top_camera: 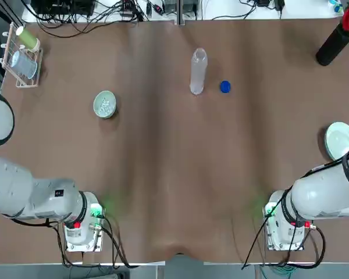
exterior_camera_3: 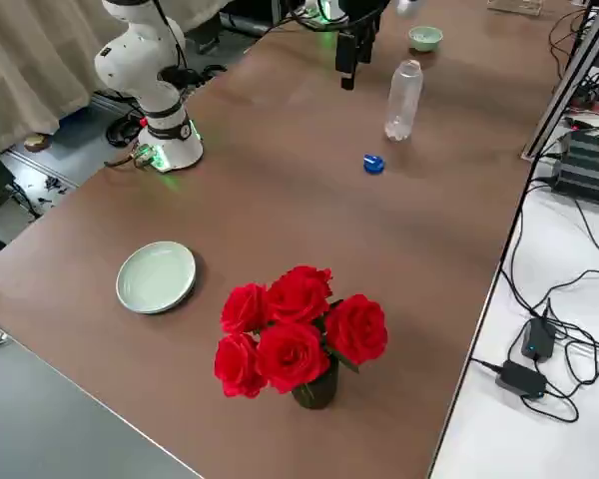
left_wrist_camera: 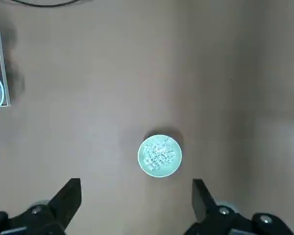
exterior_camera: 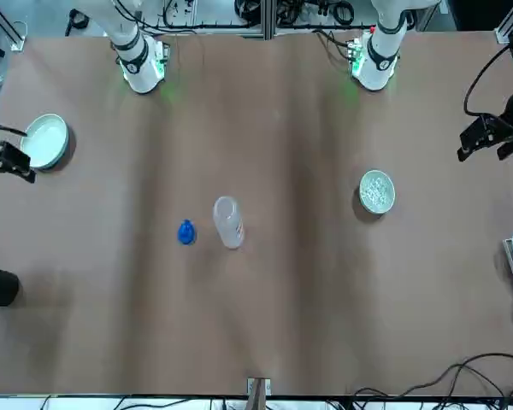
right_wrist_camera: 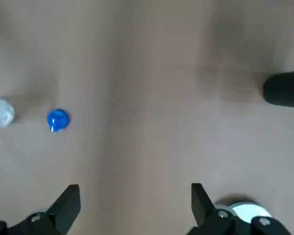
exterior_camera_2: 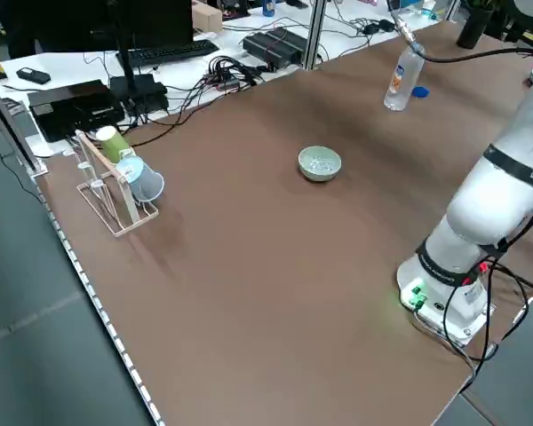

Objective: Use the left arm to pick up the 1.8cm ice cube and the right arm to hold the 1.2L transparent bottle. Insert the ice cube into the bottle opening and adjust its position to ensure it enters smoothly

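Note:
The clear bottle (top_camera: 198,71) stands upright at the far middle of the table, with a small blue cap (top_camera: 225,86) beside it. Tiny whitish ice cubes (left_wrist_camera: 159,154) lie heaped in a pale green bowl (top_camera: 104,104) on the left half; no single cube stands apart. My left gripper (left_wrist_camera: 137,200) hovers high over the table's left side, open and empty, with the bowl showing between its fingers. Over the right side, near a plate, my right gripper (right_wrist_camera: 134,205) is open and empty too. From there the bottle (right_wrist_camera: 0,112) and the cap (right_wrist_camera: 57,119) sit far off.
A wire rack (top_camera: 22,57) with cups stands at the far left corner. A black vase of red roses (exterior_camera_3: 299,339) is at the far right corner, and a pale green plate (top_camera: 339,139) lies near the right edge. Cables and electronics lie beyond the far edge.

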Tool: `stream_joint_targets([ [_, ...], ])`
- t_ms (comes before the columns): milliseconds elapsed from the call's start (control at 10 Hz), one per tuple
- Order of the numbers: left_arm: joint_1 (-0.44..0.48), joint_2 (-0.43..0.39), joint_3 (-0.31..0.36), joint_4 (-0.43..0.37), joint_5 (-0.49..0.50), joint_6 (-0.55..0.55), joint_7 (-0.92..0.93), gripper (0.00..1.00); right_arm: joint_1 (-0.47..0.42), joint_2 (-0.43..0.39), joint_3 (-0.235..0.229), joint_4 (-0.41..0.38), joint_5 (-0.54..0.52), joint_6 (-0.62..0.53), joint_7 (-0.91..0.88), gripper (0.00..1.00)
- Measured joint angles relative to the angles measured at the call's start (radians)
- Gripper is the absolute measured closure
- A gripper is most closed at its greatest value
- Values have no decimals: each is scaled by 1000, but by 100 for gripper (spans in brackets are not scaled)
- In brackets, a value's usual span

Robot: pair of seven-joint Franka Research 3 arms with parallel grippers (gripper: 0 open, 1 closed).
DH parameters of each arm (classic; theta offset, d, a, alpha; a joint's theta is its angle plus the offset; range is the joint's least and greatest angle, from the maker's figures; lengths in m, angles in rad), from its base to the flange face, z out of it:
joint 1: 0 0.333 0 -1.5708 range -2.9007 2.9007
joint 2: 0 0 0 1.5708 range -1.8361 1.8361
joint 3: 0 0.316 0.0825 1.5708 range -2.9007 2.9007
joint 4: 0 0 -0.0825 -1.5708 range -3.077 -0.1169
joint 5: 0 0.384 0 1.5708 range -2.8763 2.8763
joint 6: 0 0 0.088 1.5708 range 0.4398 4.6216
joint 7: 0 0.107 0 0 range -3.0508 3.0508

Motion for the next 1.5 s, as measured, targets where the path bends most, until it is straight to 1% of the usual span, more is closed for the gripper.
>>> stream_joint_targets([
  [200,0,1,-1,-35,0,7,-1,0,-11,33,-6,-66,142,81,-218,0],
  [300,-1,-1,-2,-76,0,36,-1,0,-18,52,-9,-115,232,139,-339,0],
  [400,-1,-10,-5,-137,0,89,-1,0,-24,65,-9,-170,339,188,-458,0],
  [500,-1,-30,-10,-221,0,153,-1,0,-27,71,-9,-222,433,221,-550,0],
  [600,-2,-55,-14,-305,0,204,-1,0,-25,71,-8,-269,502,244,-610,0],
  [700,-2,-77,-21,-372,0,232,-1,0,-21,72,-5,-306,576,267,-686,0],
  [800,-3,-89,-31,-415,0,246,-1,0,-18,73,-3,-339,658,275,-804,0],
  [900,-5,-92,-41,-450,0,270,-1,0,-18,79,-4,-374,740,277,-968,0],
  [1100,-6,-88,-65,-543,0,365,-2,0,-16,115,-3,-421,885,279,-1266,0],
  [1200,-6,-78,-69,-587,0,410,-2,0,-9,143,-3,-440,966,278,-1403,0],
  [1300,-6,-58,-69,-627,0,465,-2,0,4,189,-2,-459,1061,279,-1557,0],
  [1500,-6,-15,-81,-720,0,620,-2,0,46,331,2,-473,1251,243,-1829,0],
])
